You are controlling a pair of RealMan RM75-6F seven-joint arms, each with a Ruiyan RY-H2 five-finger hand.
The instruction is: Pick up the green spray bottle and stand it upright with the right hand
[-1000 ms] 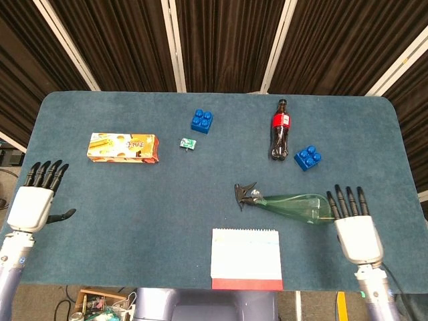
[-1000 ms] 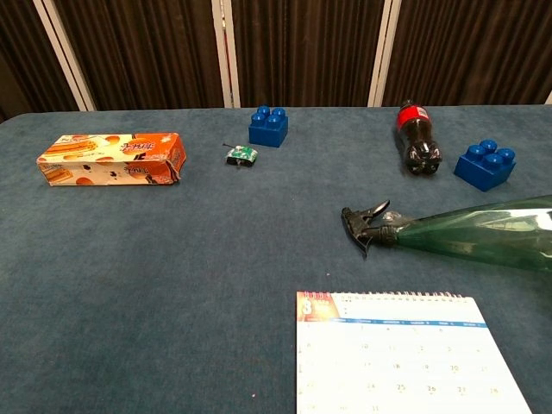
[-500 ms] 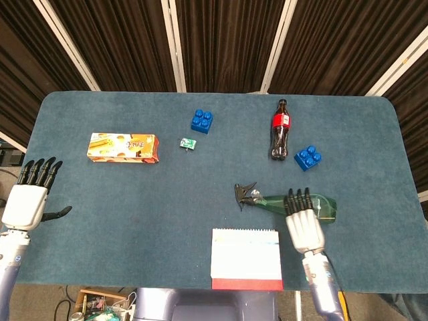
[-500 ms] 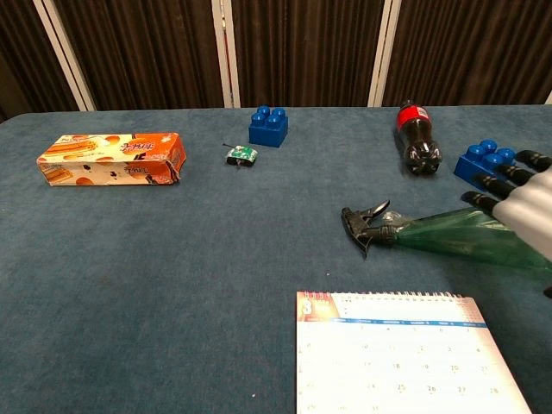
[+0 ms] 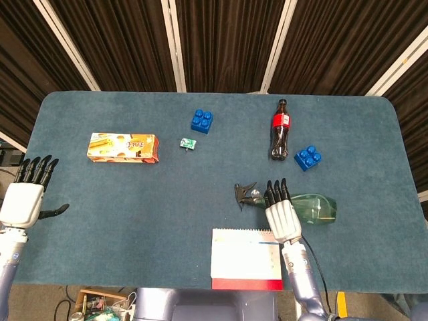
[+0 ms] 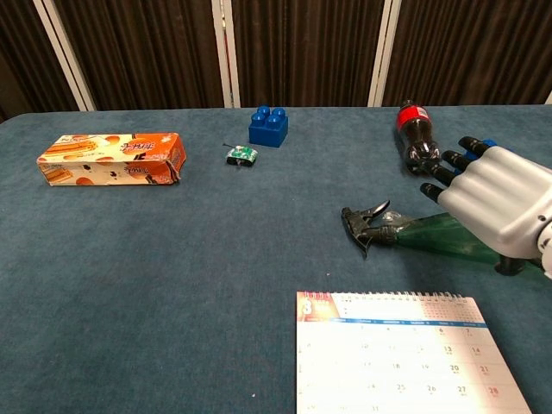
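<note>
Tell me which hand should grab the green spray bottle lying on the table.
Right. The right hand hovers open over the green spray bottle near its neck, while the left hand sits at the table's far left edge.

Each robot hand (image 5: 283, 219) has a silver-white palm and black fingers.

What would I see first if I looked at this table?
Probably the white right hand with fingers spread over the green spray bottle, which lies on its side near the table's front right. Next, the cola bottle lying down further back, and the orange snack box on the left.
</note>
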